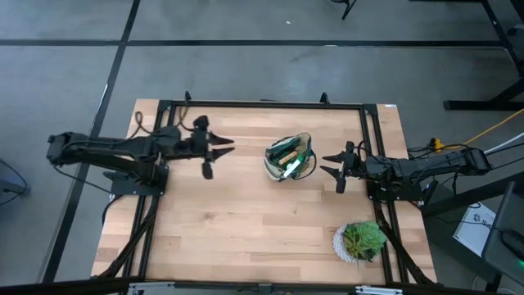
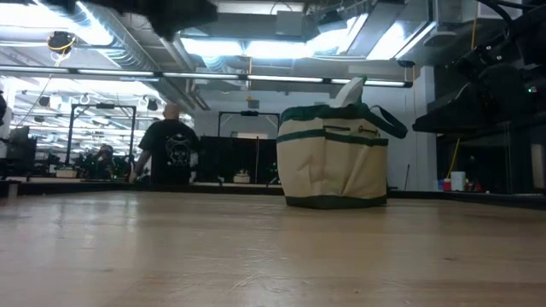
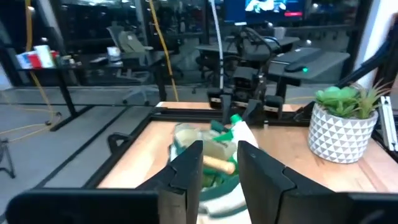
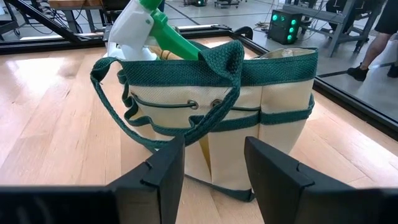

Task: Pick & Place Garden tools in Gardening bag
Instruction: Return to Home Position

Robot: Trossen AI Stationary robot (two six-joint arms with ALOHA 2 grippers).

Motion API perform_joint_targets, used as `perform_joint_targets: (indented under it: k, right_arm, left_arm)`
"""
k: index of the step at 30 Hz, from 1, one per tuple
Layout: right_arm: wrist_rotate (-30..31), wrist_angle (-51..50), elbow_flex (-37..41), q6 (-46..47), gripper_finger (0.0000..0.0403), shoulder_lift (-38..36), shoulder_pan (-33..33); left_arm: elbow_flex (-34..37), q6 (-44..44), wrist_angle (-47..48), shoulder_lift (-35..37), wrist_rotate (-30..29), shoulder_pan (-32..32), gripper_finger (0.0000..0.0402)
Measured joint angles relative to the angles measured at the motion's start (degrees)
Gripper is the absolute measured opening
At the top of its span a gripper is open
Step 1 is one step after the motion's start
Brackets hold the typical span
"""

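Note:
The beige gardening bag with green trim (image 1: pixel 290 157) stands upright on its base at the table's far middle; it also shows in the low view (image 2: pixel 334 158) and the right wrist view (image 4: pixel 249 118). The spray bottle's white-and-green head (image 4: pixel 146 22) and a wooden handle (image 3: pixel 219 163) stick out of its top. No tool lies loose on the table. My left gripper (image 1: pixel 219 149) is open and empty, raised to the left of the bag. My right gripper (image 1: pixel 332 164) is open and empty, to the right of the bag.
A green leafy plant in a white pot (image 1: pixel 360 242) stands at the table's near right; it also shows in the left wrist view (image 3: pixel 345 124). A black frame (image 1: pixel 262 104) runs along the table's far edge and sides. A person (image 2: pixel 171 153) stands in the room beyond.

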State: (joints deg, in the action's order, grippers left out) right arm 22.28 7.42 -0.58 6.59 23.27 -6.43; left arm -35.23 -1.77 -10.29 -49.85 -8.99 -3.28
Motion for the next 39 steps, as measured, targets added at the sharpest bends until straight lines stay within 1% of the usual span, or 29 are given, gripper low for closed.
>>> perform_joint_targets:
  k: [3,4,7,9,12,17,19,23,27,29,32,34,36,39]
  right_arm:
    - [0.0,0.0,0.0,0.02,0.0171,0.0,0.01]
    - [0.01,0.0,0.0,0.02,0.0171,0.0,0.01]
    - [0.02,0.0,0.0,0.02,0.0171,0.0,0.0]
    - [0.02,0.0,0.0,0.02,0.0171,0.0,0.02]
    - [0.01,0.0,0.0,0.01,0.0171,0.0,0.02]
    - [0.02,0.0,0.0,0.02,0.0171,0.0,0.0]
    - [0.02,0.02,0.0,0.02,0.0171,0.0,0.02]
    - [0.02,0.02,0.0,0.02,0.0171,0.0,0.02]
    - [0.02,0.02,0.0,0.0,0.0171,0.0,0.0]
    - [0.02,0.02,0.0,0.02,0.0171,0.0,0.0]
    - [0.02,0.02,0.0,0.02,0.0171,0.0,0.01]
    - [0.02,0.02,0.0,0.02,0.0171,0.0,0.02]
    - [0.02,0.02,0.0,0.02,0.0171,0.0,0.02]
    - [0.02,0.02,0.0,0.02,0.0171,0.0,0.01]
  left_arm:
    - [3.63,0.86,0.18,4.98,0.61,-1.44,0.009]
    - [4.77,1.29,0.21,6.37,2.08,-2.12,0.0089]
    - [7.79,3.86,-0.05,9.9,9.16,-5.28,0.0083]
    - [9.44,5.9,-0.46,11.47,11.99,-7.84,0.0077]
    - [10.43,8.08,0.51,12.2,13.68,-12.17,0.0066]
    - [10.48,8.16,1.88,12.01,20.23,-19.0,0.0048]
    - [10.48,8.07,2.65,12.02,21.26,-21.47,0.0042]
    - [10.48,6.57,6.51,12.02,21.27,-25.43,0.0027]
    - [10.48,5.08,7.12,12.01,20.28,-26.92,0.0014]
    - [10.48,5.33,7.3,12.01,17.14,-26.48,0.0009]
    - [10.48,5.0,7.85,11.92,10.18,-24.65,0.0004]
    - [10.48,4.62,7.89,11.6,6.53,-23.1,0.0002]
    - [10.48,4.6,7.84,11.2,4.44,-21.64,0.0001]
    - [10.48,4.97,8.17,10.31,4.11,-19.75,0.0002]
